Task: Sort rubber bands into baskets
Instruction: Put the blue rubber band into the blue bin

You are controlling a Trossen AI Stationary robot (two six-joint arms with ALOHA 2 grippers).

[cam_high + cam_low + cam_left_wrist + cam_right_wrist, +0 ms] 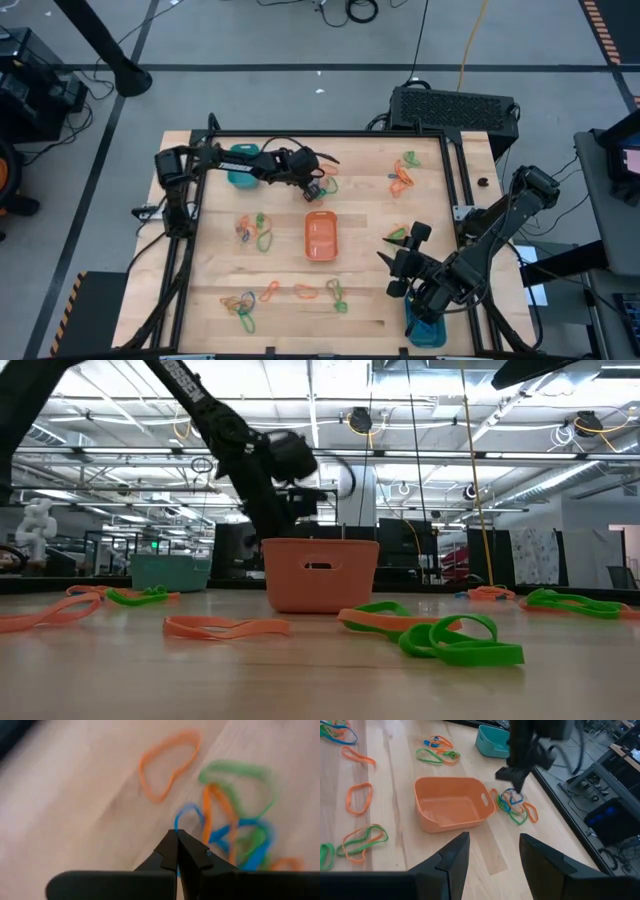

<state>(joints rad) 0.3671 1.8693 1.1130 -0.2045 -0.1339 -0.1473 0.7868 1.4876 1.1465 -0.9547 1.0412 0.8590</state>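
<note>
Baskets: one orange [321, 236], apparently two teal [241, 166].

My left gripper [315, 190] sits over a heap of rubber bands [514, 806] just beside the middle basket [321, 236], with another basket [242, 165] behind and a third [428, 330] under my right arm.

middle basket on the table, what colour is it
Orange. The middle basket shows best in the right wrist view, open and facing up.

Left hand [312, 187] reaches inward with fingers pinched together; right hand [400, 258] waits, fingers spread.
</note>
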